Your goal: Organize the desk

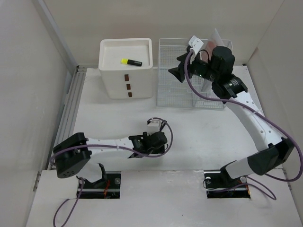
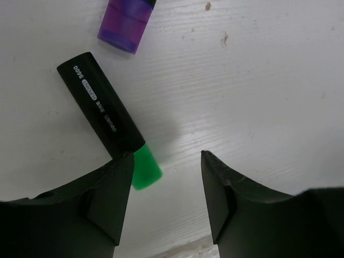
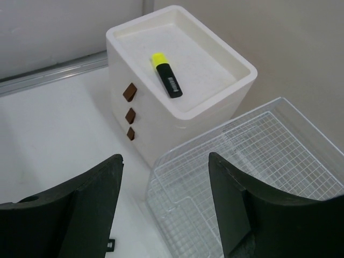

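Looks to me like the left arm is lining up on the green highlighter [image 2: 105, 107], so here's how I'd play it. The left end effector [image 2: 166, 160] has its fingers spread with only bare table [image 2: 258, 80] and a bit of green cap between them. The marker's green cap sits right against the finger at 7 o'clock in the wrist view, and the black barrel runs off toward 10 o'clock. So it's off to one side, not centred. I'd slide toward 10 o'clock until the barrel is in the gap, twist the wrist so the fingers close across the barrel rather than along it, and pinch the black body, not the cap, since a cap might pop off. Watch the purple highlighter [image 2: 124, 24] at 11 o'clock: it's near enough to get bumped. The table itself is the big white surface under everything, with its grey rail along the 9 o'clock edge in the top view. The right end effector [image 3: 164, 158] is spread too, holding nothing, up over the wire rack [image 3: 258, 161] at 1 o'clock. A yellow highlighter [image 3: 167, 78] already lies in the tray of the drawer box [image 3: 161, 123] at 11 o'clock. Writing: "S600" in white on the green one's barrel, the rest too small for me, and the yellow one has a barcode-like label.
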Robot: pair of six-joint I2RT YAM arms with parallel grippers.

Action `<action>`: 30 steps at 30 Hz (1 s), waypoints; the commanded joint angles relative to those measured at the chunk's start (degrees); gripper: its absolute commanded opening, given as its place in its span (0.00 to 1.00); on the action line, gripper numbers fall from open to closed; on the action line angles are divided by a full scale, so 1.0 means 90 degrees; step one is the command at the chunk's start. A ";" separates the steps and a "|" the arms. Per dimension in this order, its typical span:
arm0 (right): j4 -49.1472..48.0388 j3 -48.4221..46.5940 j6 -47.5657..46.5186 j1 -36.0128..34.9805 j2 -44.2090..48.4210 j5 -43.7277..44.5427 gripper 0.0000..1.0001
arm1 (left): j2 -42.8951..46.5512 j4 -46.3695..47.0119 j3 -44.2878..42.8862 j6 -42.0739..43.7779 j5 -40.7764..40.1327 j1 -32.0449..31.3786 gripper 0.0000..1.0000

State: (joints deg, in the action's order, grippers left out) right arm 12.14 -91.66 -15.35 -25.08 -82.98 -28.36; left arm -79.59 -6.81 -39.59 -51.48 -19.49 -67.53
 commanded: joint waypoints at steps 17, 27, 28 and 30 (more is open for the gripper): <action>-0.0499 0.1151 0.0388 0.0111 0.1115 -0.0706 0.70 | -0.0824 -0.1753 -0.1060 -0.1759 -0.1770 -0.0690 0.49; -0.0617 0.1473 0.0456 0.0111 0.1173 -0.0833 0.70 | -0.1595 -0.1685 -0.1186 -0.1887 -0.1829 -0.0690 0.49; -0.0617 0.1473 0.0456 0.0111 0.1173 -0.0833 0.70 | -0.1673 -0.1685 -0.1187 -0.1887 -0.1829 -0.0632 0.49; -0.0617 0.1531 0.0456 0.0111 0.1231 -0.0833 0.70 | -0.1732 -0.1685 -0.1245 -0.1946 -0.1829 -0.0632 0.49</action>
State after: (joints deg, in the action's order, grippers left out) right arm 10.13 -78.02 -12.01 -24.38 -74.28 -34.15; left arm -93.82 -20.82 -49.56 -67.05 -35.59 -73.41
